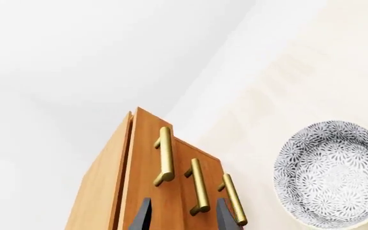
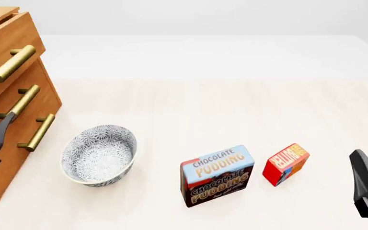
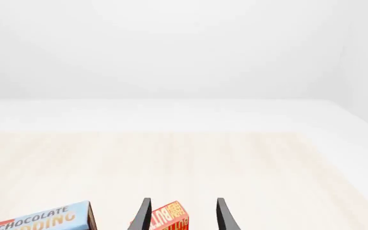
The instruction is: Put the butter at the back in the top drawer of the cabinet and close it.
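The butter [image 2: 285, 164] is a small red box standing on the table, right of the Chocolate Pudding box [image 2: 216, 175]. My right gripper [image 2: 361, 165] hovers open to the butter's right, apart from it. In the right wrist view the butter [image 3: 169, 218] shows ahead between the open fingers [image 3: 222, 214]. The cabinet [image 2: 5, 158] stands at the far left. Its top drawer [image 2: 8, 40] sticks out slightly, brass handle [image 2: 8, 64] in front. My left gripper [image 2: 2, 127] is open and empty before the lower drawers. The left wrist view looks up the cabinet front [image 1: 147, 158] between its fingers [image 1: 144, 215].
A patterned bowl [image 2: 99, 154] sits between the cabinet and the pudding box, close to the left gripper; it also shows in the left wrist view [image 1: 333, 172]. The middle drawer handle [image 2: 21, 103] and the bottom drawer handle [image 2: 37, 132] jut out beside the left fingers.
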You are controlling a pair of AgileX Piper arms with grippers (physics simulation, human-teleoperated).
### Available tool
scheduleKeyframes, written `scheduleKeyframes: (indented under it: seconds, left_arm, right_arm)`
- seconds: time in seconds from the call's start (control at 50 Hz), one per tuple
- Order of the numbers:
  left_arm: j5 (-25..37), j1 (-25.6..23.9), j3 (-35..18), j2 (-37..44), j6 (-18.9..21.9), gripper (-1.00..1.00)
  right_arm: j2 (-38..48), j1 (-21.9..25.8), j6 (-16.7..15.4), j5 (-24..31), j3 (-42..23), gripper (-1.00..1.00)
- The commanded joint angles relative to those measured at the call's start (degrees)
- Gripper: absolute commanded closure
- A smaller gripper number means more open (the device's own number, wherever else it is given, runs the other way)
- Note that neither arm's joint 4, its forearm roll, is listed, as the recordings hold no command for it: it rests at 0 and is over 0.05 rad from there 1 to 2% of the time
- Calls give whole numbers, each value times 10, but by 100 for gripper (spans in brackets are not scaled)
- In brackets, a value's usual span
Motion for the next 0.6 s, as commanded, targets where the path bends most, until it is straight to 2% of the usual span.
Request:
scheduleKeyframes:
  seconds: [0.02, 0.22, 0.34, 0.42, 0.6]
  left_arm:
    - [-16, 2, 3, 9, 22, -100]
    - [-44, 2, 14, 29, 44, -100]
    - [-78, 13, 40, 44, 70, -100]
    - [-72, 16, 33, 44, 75, -100]
    - [-102, 21, 40, 59, 107, -100]
  right_arm:
    - [0, 0, 0, 0, 0, -100]
    - [0, 0, 0, 0, 0, -100]
    - [0, 0, 0, 0, 0, -100]
    - [0, 0, 0, 0, 0, -100]
    - [0, 0, 0, 0, 0, -100]
